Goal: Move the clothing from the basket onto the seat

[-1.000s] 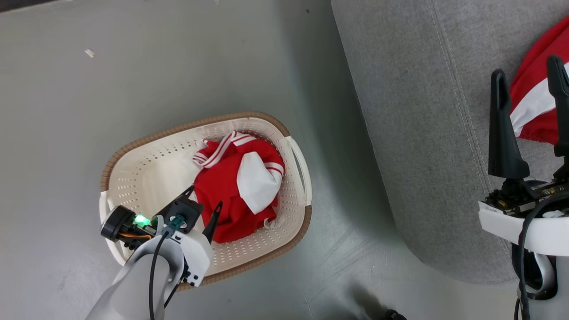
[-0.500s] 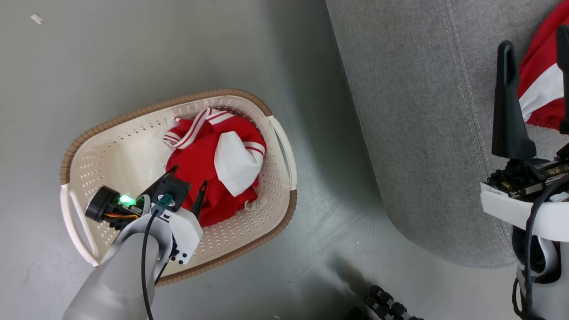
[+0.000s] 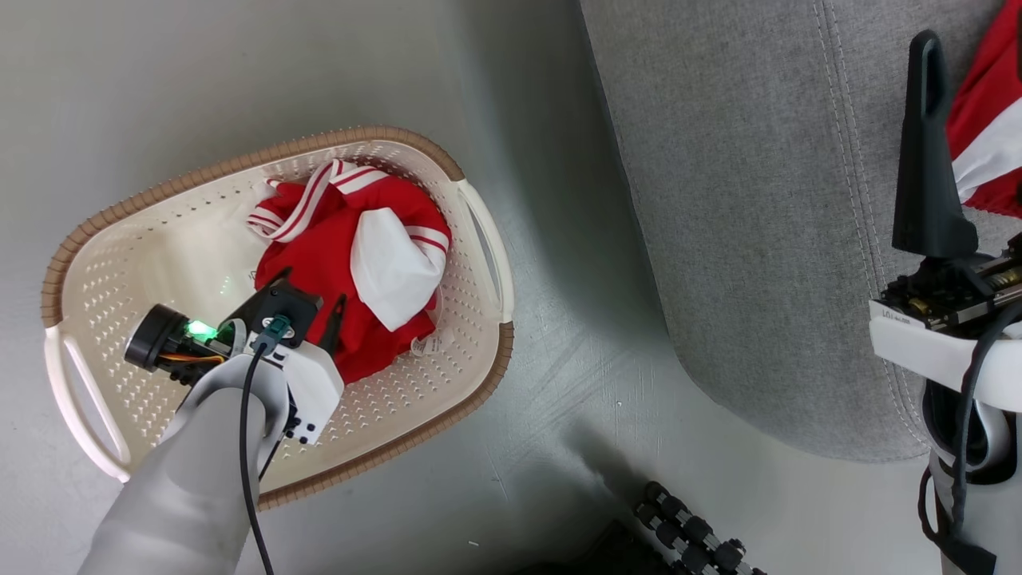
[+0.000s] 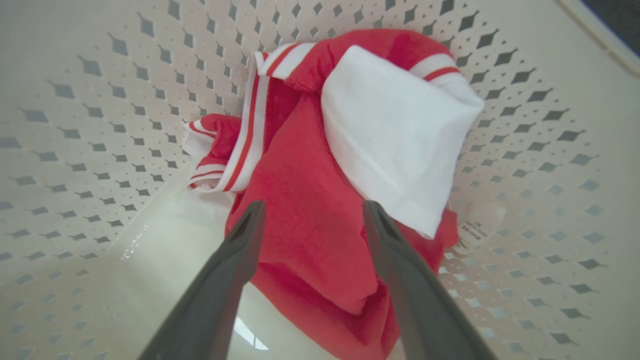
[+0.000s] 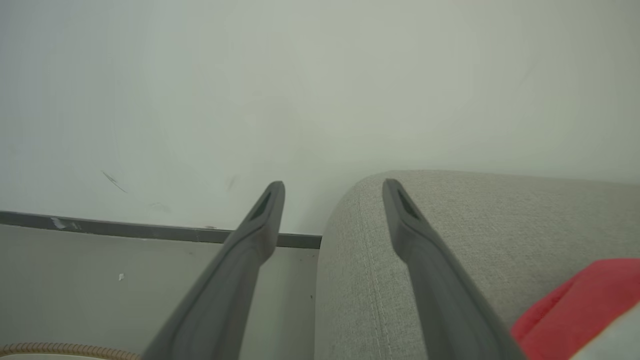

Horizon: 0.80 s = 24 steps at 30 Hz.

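Observation:
The cream basket with a brown rim stands on the floor at the left. A crumpled piece of red clothing with white stripes and a white panel lies in it. My left gripper reaches down inside the basket. In the left wrist view it is open, with its fingertips spread just over the red fabric and nothing between them. The grey seat is on the right, with another red and white garment lying on it. My right gripper hovers open over the seat, holding nothing.
The floor between basket and seat is bare grey. A black ribbed object lies at the bottom edge. A pale wall with a dark baseboard runs behind the seat. A white label hangs from the garment in the basket.
The head camera has shifted, so basket and seat sit further left and higher in the picture. My left gripper has edged slightly further over the red garment. Both grippers have stayed open.

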Motion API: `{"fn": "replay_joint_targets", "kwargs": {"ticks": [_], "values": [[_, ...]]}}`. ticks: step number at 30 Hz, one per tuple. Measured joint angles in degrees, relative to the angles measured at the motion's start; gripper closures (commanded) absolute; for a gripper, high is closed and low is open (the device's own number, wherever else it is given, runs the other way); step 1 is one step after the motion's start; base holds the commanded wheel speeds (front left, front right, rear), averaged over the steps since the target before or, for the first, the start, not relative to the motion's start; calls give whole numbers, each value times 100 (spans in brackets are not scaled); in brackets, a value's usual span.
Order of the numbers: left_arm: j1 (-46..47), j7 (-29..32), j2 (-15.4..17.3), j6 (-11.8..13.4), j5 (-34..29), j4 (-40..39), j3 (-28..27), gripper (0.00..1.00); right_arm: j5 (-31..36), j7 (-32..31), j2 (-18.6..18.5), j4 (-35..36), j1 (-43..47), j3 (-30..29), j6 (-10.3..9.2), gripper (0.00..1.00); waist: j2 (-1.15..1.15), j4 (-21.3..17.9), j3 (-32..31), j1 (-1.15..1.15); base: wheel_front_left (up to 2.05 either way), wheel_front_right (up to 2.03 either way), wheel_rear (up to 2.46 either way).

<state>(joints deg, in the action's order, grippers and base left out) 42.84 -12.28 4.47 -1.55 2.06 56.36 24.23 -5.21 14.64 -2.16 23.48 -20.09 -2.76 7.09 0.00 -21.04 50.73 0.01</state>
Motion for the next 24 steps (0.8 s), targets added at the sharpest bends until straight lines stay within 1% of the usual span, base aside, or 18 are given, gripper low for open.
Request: {"fn": "replay_joint_targets", "kwargs": {"ticks": [7,15,20,21,22,24], "values": [[210,-16,142,93,-91,207,-20,0,-46,0,-1,2,-158,5,0,0,0,-79,208,0,0,0,0],[496,-18,185,230,-120,428,-80,0,-93,0,0,-20,-381,19,0,0,0,-147,392,0,0,0,0],[508,-7,187,241,-120,593,-96,0,-94,0,0,-31,-391,27,0,0,0,-172,445,0,0,0,0],[517,-7,183,241,-119,610,-94,8,-96,0,0,-35,-392,26,0,0,0,-176,453,0,0,0,0],[528,-8,179,241,-120,626,-90,45,-102,0,0,-47,-392,24,0,0,0,-179,457,0,0,0,0],[569,-8,164,238,-120,668,-60,82,-133,0,0,-81,-395,18,0,0,0,-179,458,0,0,0,0]]}}
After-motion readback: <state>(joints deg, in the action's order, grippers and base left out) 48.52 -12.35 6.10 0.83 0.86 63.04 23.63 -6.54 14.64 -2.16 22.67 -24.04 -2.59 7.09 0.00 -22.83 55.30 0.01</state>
